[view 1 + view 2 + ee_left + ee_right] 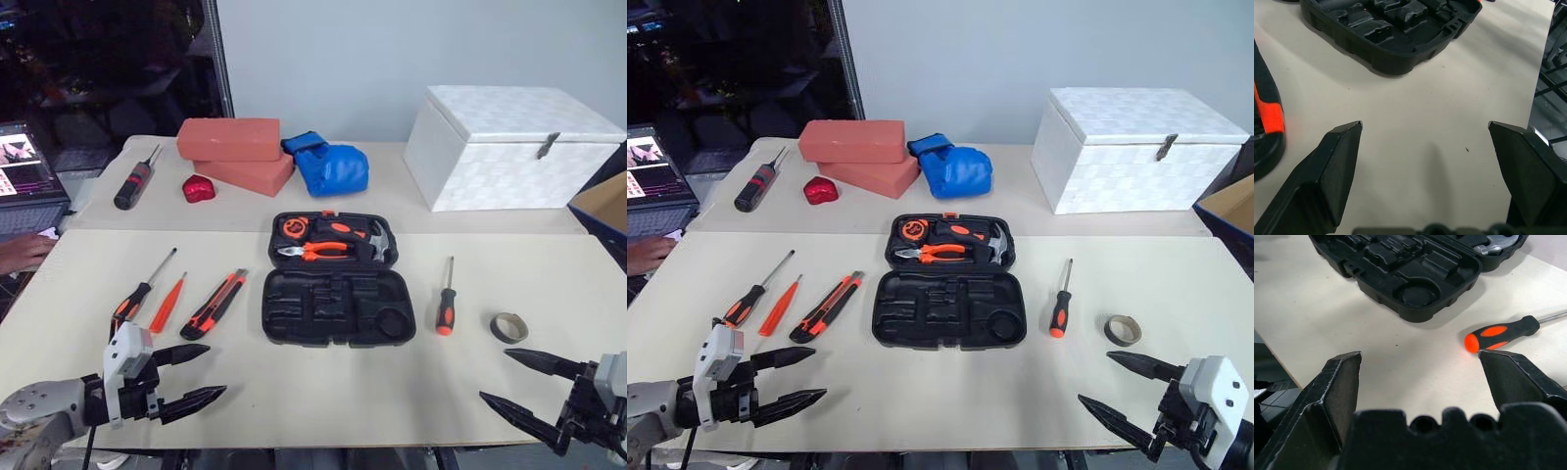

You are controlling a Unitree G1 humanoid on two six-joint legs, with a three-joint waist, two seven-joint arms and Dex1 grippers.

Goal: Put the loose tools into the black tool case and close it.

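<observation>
Both grippers sit at the near table edge, jaws spread wide, nothing held. Left gripper (201, 372) hovers low over bare tabletop, fingers pointing inward toward the middle; right gripper (509, 377) mirrors it on the other side, fingers pointing inward too.

Just beyond the left gripper lie three loose tools side by side, all angled the same way: screwdriver with black-orange handle (140, 291) furthest out, thin orange driver (168, 304) in the middle, utility knife (215, 305) closest to the case. None touch the gripper.

Between the two grippers, further back, black tool case (335, 308) lies fully open and flat on the table (323, 392). Near half shows empty moulded recesses; far half holds pliers (315, 251), a hammer (377, 240) and a tape measure (294, 227).

Just ahead of the right gripper: greyish tape ring (508, 327), lying flat, apart from the fingers. Second screwdriver (447, 299) lies between ring and case, handle toward the near edge; in the right wrist view its orange end is just beside one fingertip (1498, 367), not touching.

Far back: larger black-red screwdriver (135, 180), small red object (199, 188), two brick-coloured blocks (235, 152) stacked, blue glove (328, 164), white box (509, 145) closed. Laptop (27, 176) and a person's hand (22, 253) at far left.
</observation>
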